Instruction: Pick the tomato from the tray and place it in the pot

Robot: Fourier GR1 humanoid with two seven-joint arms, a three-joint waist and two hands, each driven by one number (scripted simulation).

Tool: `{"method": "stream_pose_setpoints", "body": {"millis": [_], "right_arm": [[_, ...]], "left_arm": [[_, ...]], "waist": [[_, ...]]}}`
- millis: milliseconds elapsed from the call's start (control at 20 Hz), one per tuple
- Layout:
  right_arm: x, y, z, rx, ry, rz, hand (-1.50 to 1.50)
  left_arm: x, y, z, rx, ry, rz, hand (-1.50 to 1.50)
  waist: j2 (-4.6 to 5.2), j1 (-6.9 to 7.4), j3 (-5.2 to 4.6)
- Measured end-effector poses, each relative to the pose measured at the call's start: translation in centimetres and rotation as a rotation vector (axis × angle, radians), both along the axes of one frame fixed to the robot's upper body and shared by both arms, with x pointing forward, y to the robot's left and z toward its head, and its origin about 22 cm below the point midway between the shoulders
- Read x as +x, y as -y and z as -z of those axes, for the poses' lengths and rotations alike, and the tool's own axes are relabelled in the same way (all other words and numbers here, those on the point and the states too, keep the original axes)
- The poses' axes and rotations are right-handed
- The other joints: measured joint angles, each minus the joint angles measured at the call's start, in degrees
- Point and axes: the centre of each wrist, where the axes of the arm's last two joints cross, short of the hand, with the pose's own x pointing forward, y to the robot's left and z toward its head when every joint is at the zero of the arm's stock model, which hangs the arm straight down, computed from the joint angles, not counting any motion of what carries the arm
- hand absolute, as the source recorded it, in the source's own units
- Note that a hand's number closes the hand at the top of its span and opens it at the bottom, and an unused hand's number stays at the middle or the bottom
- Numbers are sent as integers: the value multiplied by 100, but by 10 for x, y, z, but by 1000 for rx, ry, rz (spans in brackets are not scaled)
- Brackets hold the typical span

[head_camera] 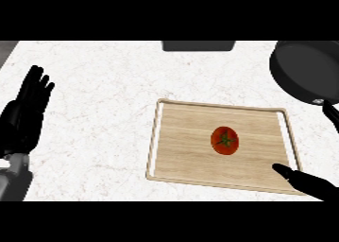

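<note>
The right hand's (312, 185) straight fingers lie over the wooden tray's (179, 142) five-o'clock corner. At their ten o'clock, unobstructed mid-tray, sits the red, green-stemmed tomato (225, 140). A black pot (308, 71) stands at one o'clock. The left hand (22, 118) rests open at nine o'clock.

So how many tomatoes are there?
1. The tomato lies near the middle of the wooden tray. The pot at the upper right is partly cut off by the view's edge, so its hidden part can't be checked.
</note>
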Motion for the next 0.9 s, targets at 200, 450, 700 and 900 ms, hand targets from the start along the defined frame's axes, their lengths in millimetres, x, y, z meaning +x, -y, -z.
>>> {"method": "stream_pose_setpoints", "body": {"millis": [200, 450, 700, 900], "right_arm": [[-2, -10, -16, -129, -204, -26, -150], [0, -38, -37, -288, -419, -19, -150], [8, -82, -46, -366, -587, -3, -150], [24, -116, -50, -384, -658, -4, -150]], "left_arm": [[4, 3, -4, -1, 6, 8, 0], [9, 5, -7, -2, 7, 20, 0], [4, 10, -4, -3, 4, 26, 0], [2, 10, -3, -9, 3, 23, 0]], "waist": [[13, 43, -9], [21, 92, -14], [18, 138, -3], [18, 112, 7]]}}
